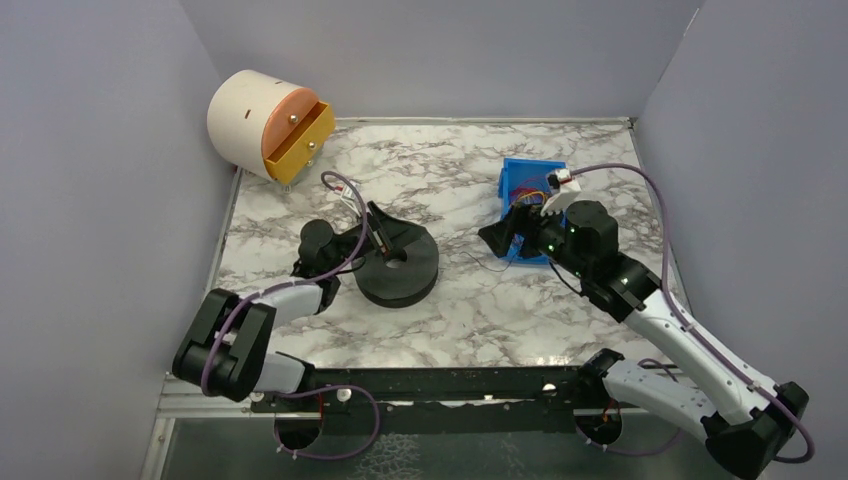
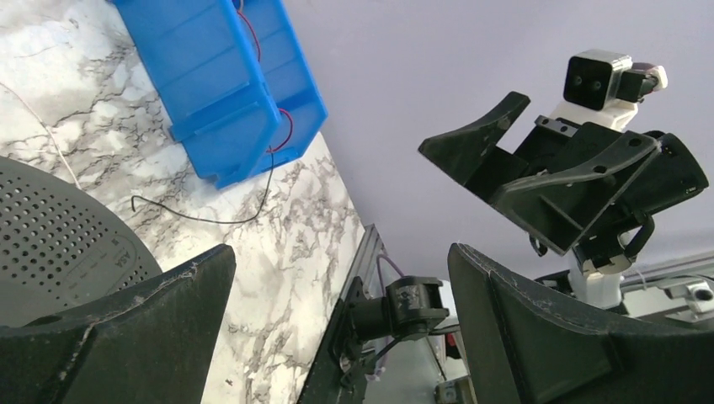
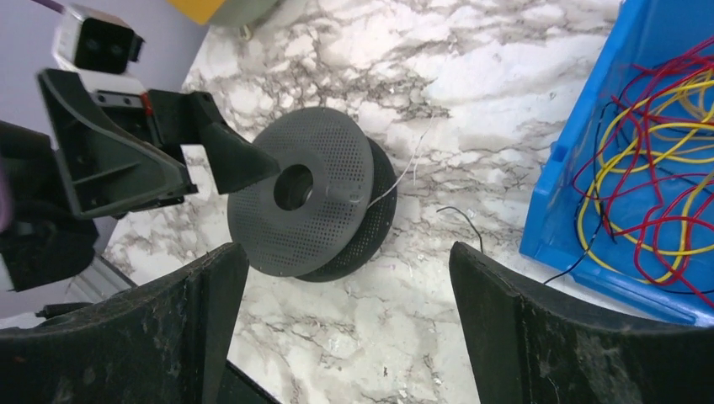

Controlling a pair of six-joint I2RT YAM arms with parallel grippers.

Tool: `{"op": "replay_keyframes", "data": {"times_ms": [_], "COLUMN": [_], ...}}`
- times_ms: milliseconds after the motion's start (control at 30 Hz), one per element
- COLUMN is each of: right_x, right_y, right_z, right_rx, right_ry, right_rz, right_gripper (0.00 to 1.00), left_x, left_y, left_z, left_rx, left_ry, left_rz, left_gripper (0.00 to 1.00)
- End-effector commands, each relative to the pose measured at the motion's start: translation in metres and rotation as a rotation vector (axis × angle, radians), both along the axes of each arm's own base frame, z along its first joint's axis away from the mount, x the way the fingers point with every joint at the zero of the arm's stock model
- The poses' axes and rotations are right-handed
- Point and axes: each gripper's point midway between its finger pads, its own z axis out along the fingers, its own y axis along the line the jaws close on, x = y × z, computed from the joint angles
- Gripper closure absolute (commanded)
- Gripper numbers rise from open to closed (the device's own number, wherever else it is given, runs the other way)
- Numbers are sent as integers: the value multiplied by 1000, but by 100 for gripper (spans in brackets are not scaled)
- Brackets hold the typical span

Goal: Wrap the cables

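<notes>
A black perforated spool [image 1: 398, 265] lies flat on the marble table; it also shows in the right wrist view [image 3: 303, 202] and the left wrist view [image 2: 59, 244]. A thin pale wire [image 3: 404, 172] trails from its hub. My left gripper [image 1: 385, 238] is open and empty, lying sideways over the spool's top; its jaws are wide apart in its own view [image 2: 341, 261]. My right gripper [image 1: 503, 240] is open and empty above the table between the spool and a blue bin [image 1: 530, 180]; its own view [image 3: 347, 257] shows bare table between the jaws. Red and yellow cables [image 3: 648, 168] fill the bin.
A loose black wire [image 3: 463, 223] lies on the table beside the bin and also shows in the left wrist view [image 2: 202, 217]. A cream round drawer unit with an orange drawer [image 1: 265, 125] stands at the back left. Grey walls enclose the table. A metal rail [image 1: 420, 385] runs along the near edge.
</notes>
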Motion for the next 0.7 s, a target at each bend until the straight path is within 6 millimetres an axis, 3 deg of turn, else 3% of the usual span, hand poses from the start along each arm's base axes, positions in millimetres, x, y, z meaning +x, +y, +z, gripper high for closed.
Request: {"op": "replay_keyframes", "data": {"times_ms": [0,233,433,667], "right_x": [-2,-2,4,12], "right_y": [21,57,83,106], "right_z": [-17,-54,-84,-121], "right_rx": [9,46,64,105], "right_ry": [55,201,304,422], "right_rz": [95,212,238,212], "right_gripper": [7,13,15,19], "left_x": [11,21,22,14], "left_y": [9,46,83,99], "left_z": [0,-10,6,17], "left_rx": [131,480,727,824], "left_ry": [-25,10,-37,-130], "left_rz": [84,252,348,370], "left_gripper": [1,1,1,1]}}
